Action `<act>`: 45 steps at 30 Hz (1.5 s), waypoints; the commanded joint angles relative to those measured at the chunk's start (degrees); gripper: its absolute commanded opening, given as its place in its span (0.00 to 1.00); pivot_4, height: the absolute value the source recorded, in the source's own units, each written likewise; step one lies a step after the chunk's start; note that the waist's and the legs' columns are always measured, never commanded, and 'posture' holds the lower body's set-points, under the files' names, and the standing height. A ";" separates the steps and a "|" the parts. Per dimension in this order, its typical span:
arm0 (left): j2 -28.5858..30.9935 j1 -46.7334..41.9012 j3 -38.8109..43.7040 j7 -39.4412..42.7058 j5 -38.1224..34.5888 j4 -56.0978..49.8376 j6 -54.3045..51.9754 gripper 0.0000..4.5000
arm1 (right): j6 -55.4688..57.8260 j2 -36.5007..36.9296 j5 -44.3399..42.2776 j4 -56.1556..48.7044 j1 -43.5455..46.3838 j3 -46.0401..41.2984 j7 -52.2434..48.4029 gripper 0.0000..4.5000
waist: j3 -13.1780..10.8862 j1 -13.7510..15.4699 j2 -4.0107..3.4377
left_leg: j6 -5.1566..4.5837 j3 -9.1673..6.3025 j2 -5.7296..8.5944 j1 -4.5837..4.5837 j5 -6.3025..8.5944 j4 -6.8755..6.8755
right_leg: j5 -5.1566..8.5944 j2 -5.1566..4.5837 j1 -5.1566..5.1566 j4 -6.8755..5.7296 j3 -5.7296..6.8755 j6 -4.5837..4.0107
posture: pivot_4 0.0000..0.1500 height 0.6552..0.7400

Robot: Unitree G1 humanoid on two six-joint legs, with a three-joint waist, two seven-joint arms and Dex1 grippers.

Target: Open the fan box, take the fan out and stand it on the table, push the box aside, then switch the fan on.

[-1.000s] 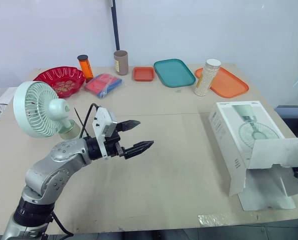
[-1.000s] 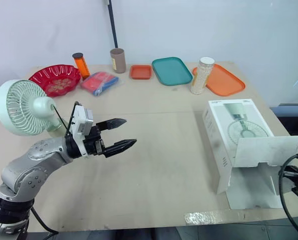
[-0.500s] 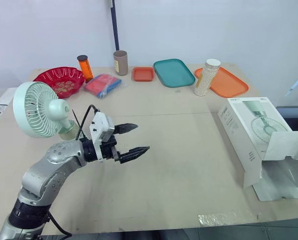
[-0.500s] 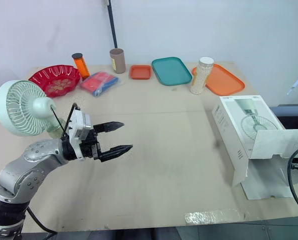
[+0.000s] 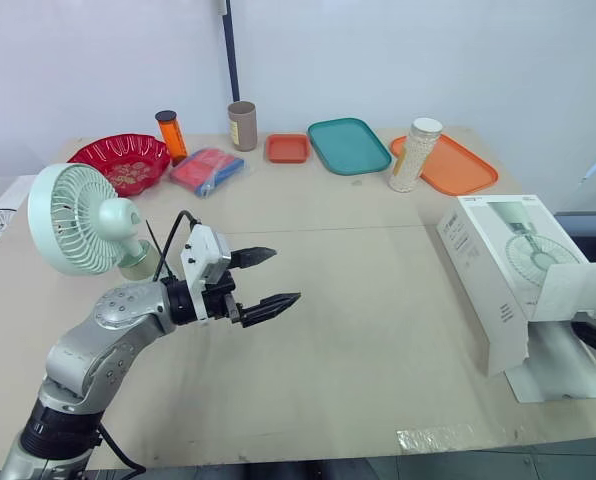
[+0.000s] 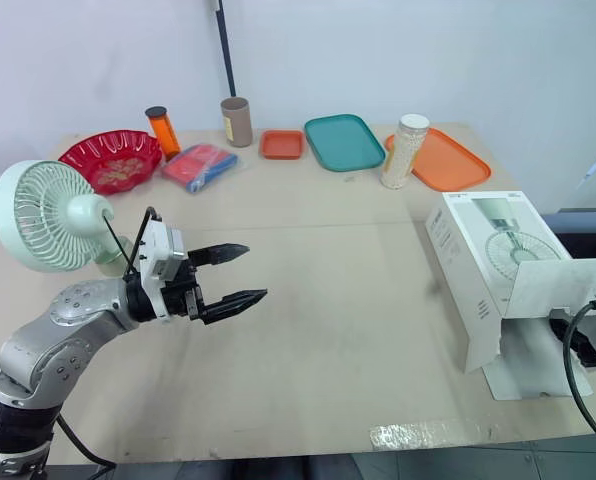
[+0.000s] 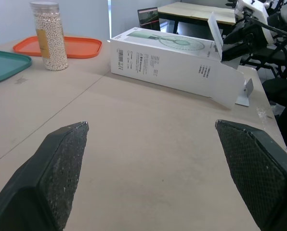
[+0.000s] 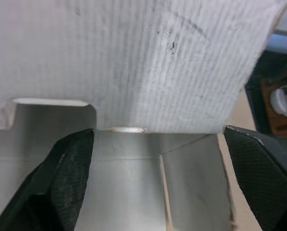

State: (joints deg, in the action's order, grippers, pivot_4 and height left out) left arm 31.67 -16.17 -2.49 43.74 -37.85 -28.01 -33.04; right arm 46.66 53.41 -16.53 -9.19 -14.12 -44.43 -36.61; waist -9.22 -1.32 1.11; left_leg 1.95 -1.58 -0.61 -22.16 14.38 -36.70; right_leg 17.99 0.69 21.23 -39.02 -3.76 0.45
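Observation:
The pale green fan (image 5: 78, 220) stands upright near the table's left edge. To its right my left gripper (image 5: 283, 275) hovers open over bare tabletop, with nothing between its fingers (image 7: 61, 163). The white fan box (image 5: 498, 265) lies at the table's right edge, its end flap (image 6: 563, 288) hanging open toward me. My right gripper (image 8: 158, 130) is at that open end. Its fingers (image 8: 61, 173) stand wide apart, the flap (image 8: 134, 57) lies just ahead of them, and the box's inside is behind it. The box (image 7: 167, 67) lies far off in the left wrist view.
Along the back stand a red bowl (image 5: 120, 160), an orange bottle (image 5: 168, 133), a brown cup (image 5: 242, 124), a red-blue packet (image 5: 208, 168), a small orange tray (image 5: 287, 148), a teal tray (image 5: 348, 144), a bead jar (image 5: 416, 153) and a large orange tray (image 5: 458, 165).
The box has slid to the right, toward the table's right edge. My left gripper has drawn back a little to the left and stays open.

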 commanded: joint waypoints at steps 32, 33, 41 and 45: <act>5.25 27.71 12.51 -5.25 -2.52 -18.83 0.53 1.00 | 23.31 5.44 -63.00 -38.74 33.78 10.77 7.15 0.99 | -0.20 0.01 0.72 | -0.18 -0.23 -0.02 -0.06 0.11 -0.23 | -0.01 0.03 -0.08 0.05 -0.14 -0.02 | 1.00 0.98; 5.00 29.54 13.44 -6.08 -2.22 -19.80 0.82 1.00 | 21.95 5.21 -63.17 -38.36 35.10 13.11 8.06 0.99 | -0.20 0.10 0.71 | -0.18 -0.25 -0.02 -0.07 0.11 -0.23 | -0.01 0.03 -0.07 0.05 -0.12 -0.02 | 1.00 0.98; 0.86 46.28 21.72 -10.48 2.35 -23.56 5.61 1.00 | 13.10 -0.32 -49.51 -32.56 44.54 32.65 9.38 0.99 | -0.13 -0.12 0.73 | -0.18 -0.23 -0.07 -0.09 0.12 -0.34 | -0.01 0.03 -0.03 0.03 -0.11 -0.01 | 1.00 0.98; -0.35 51.64 24.00 -9.71 4.55 -23.39 8.50 1.00 | 11.32 -1.70 -46.46 -30.70 46.79 36.44 7.69 0.99 | -0.12 0.09 0.71 | -0.20 -0.23 -0.08 -0.14 0.13 -0.33 | -0.01 0.02 0.01 0.03 -0.11 -0.03 | 1.00 0.98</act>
State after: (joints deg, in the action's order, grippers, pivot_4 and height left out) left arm 31.40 34.63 19.86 33.16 -34.26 -49.79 -26.91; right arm 60.04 51.68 -64.10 -39.70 31.34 -7.89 -27.80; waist -9.34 -1.23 1.82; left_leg 1.75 -1.83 -0.68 -22.31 14.52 -37.04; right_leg 17.98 0.69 21.24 -38.99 -3.84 0.42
